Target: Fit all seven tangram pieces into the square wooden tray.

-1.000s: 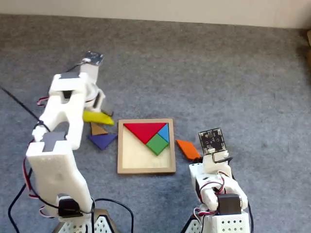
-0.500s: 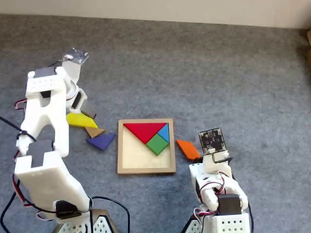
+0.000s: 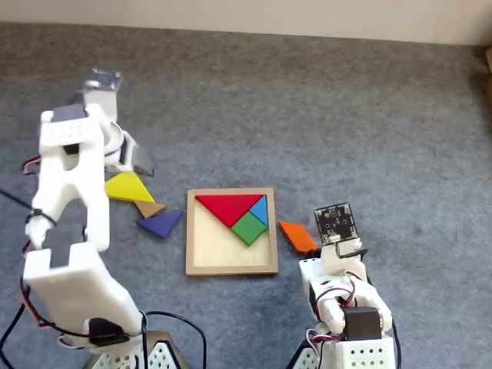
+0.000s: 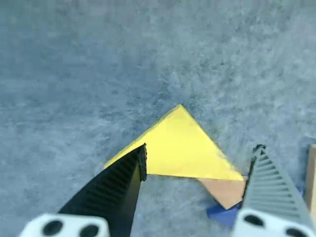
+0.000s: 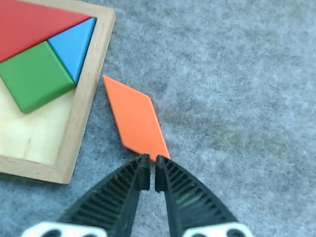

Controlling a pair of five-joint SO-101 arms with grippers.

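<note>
Over the last second we see the left arm point(image 3: 73, 177) swing from near the tray toward the left edge of the high view, and the yellow triangle point(image 3: 127, 187) shift left with it, the tan and dark blue pieces shifting slightly too; the right arm point(image 3: 346, 307) and the other pieces have not moved. At the left of the high view, the left gripper point(image 3: 132, 163) sits over the yellow triangle's upper edge. In the left wrist view, the left gripper point(image 4: 200, 153) is spread wide, one fingertip at each end of the yellow triangle point(image 4: 180, 148), which lies flat on the grey carpet; we cannot tell whether the fingertips touch it. A tan piece point(image 3: 150, 207) abuts the triangle's lower right corner, with a dark blue triangle point(image 3: 161, 224) just beside it. At the centre lies the square wooden tray point(image 3: 231, 270), holding a red triangle point(image 3: 227, 207), a small blue triangle point(image 3: 260, 209) and a green square point(image 3: 248, 227) in its upper right part, all touching. An orange parallelogram point(image 3: 297, 236) lies on the carpet just right of the tray. In the right wrist view, the right gripper point(image 5: 148, 173) is pressed together, empty, with its tips just beside the parallelogram's nearest corner.
</note>
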